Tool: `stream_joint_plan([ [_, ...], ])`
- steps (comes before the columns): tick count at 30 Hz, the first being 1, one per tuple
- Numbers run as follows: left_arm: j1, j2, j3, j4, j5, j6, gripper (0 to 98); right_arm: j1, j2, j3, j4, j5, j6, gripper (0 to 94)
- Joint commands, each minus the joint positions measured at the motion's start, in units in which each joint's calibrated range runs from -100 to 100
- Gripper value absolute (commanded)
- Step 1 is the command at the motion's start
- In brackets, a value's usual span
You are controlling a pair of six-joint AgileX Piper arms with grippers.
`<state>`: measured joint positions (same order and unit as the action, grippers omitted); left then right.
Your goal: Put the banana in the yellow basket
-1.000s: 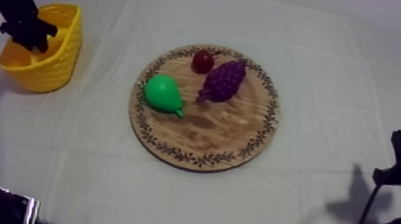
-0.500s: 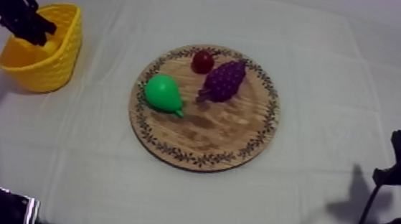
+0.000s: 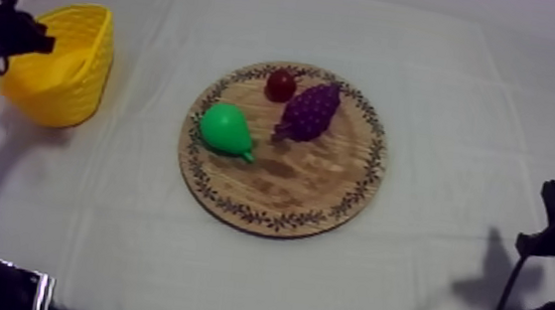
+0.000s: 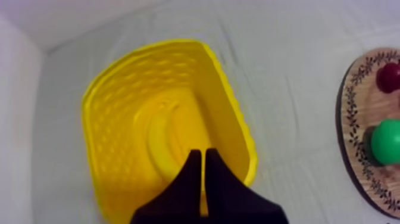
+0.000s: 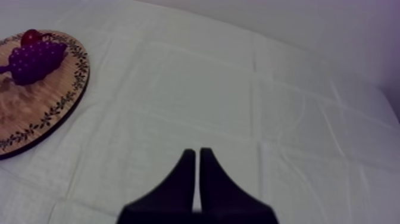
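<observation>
Nearest, at about 4 o'clock from the round wooden board with a patterned rim, the right fingers lie pressed together on nothing above the bare grey-white cloth of the bench. They are well apart from everything, so I judge little risk there. On the board, the green toy pear sits at 9 o'clock, and the purple bunch of grapes lies toward 1 o'clock with the small red fruit just beside it at 12. Farthest, at 10 o'clock from the board, the curved yellow toy banana lies on the bottom of the yellow latticed basket, so the placing looks done. The left fingers, closed together and empty, hang above the basket's wall. The likely trouble is in pulling away: a low or sideways retreat could catch the rim. The basket looks light and stands near the bench's side, so it could tip or slide and spill the banana.
</observation>
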<state>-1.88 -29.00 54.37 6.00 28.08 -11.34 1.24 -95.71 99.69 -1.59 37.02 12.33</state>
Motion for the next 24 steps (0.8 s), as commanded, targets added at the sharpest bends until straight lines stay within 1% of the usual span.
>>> stream_joint_plan([
  [1,-0.6,-23.4,14.7,-0.73,-4.1,1.7,0.0,0.0,0.0,0.0,0.0,0.0,0.0,0.6],
  [2,-0.8,-27.6,17.3,-1.78,-4.3,2.8,0.0,0.0,0.0,0.0,0.0,0.0,0.0,0.6],
  [6,-0.9,-42.7,26.4,-7.91,-2.5,9.2,0.0,0.0,0.0,0.0,0.0,0.0,0.0,0.6],
  [7,-1.0,-46.2,28.6,-9.12,-1.8,10.4,0.0,0.0,0.0,0.0,0.0,0.0,0.0,0.6],
  [8,-1.2,-49.5,30.6,-9.88,-1.0,11.3,0.0,0.0,0.0,0.0,0.0,0.0,0.0,0.6],
  [11,-1.3,-56.1,36.1,-11.33,0.2,13.4,0.0,0.0,0.0,0.0,0.0,0.0,0.0,0.6],
  [15,-1.9,-60.5,41.9,-11.89,0.7,15.5,0.0,0.0,0.0,0.0,0.0,0.0,0.0,0.6],
  [17,-1.9,-63.0,43.6,-10.96,1.8,14.8,0.0,0.0,0.0,0.0,0.0,0.0,0.0,0.6],
  [19,-1.8,-65.7,44.1,-10.30,4.5,13.7,0.0,0.0,0.0,0.0,0.0,0.0,0.0,0.6],
  [22,-1.6,-68.8,44.0,-9.19,7.6,11.5,0.0,0.0,0.0,0.0,0.0,0.0,0.0,0.6],
  [24,-0.6,-69.8,44.0,-8.87,8.4,11.4,0.0,0.0,0.0,0.0,0.0,0.0,0.0,0.6],
])
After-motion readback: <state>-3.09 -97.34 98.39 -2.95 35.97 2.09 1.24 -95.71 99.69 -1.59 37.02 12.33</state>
